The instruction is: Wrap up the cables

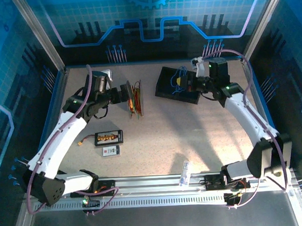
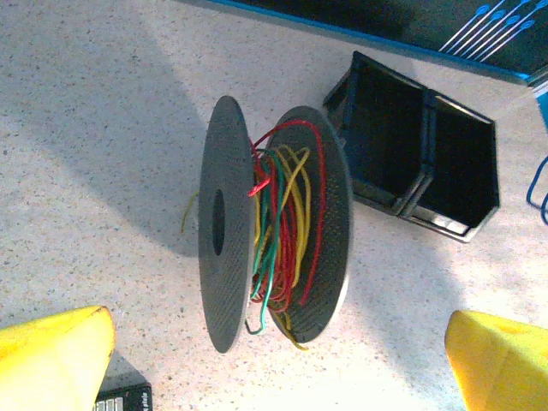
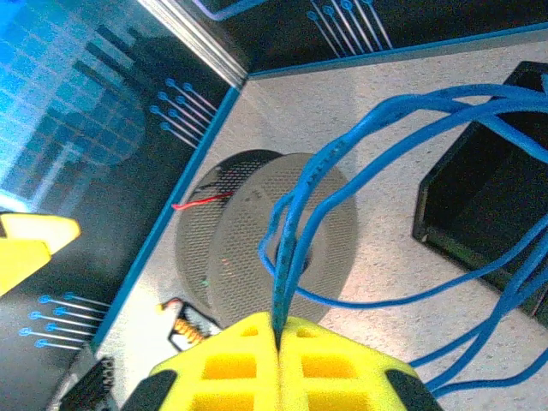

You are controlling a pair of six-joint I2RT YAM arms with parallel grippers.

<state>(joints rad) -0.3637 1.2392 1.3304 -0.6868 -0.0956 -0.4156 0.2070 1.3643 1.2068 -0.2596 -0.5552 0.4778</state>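
A black two-disc spool [image 2: 224,224] stands on edge on the table, with red, green and yellow cables [image 2: 281,214] wound loosely between its discs. My left gripper [image 2: 274,372] is open just short of it, and its yellow fingers [image 2: 53,360] stand wide on either side of the spool without touching it. From above, the left gripper [image 1: 122,92] sits beside the spool [image 1: 135,98]. My right gripper [image 3: 279,336] is shut on a blue cable [image 3: 291,231], held over the black bin [image 1: 171,85]. Loops of that blue cable [image 1: 178,81] hang into the bin.
A small black board with orange connectors [image 1: 109,138] and a white tag [image 1: 111,151] lie near the left arm. A clear packet [image 1: 185,173] rests on the front rail. The black bin [image 2: 424,158] lies just past the spool. Blue enclosure walls surround the table.
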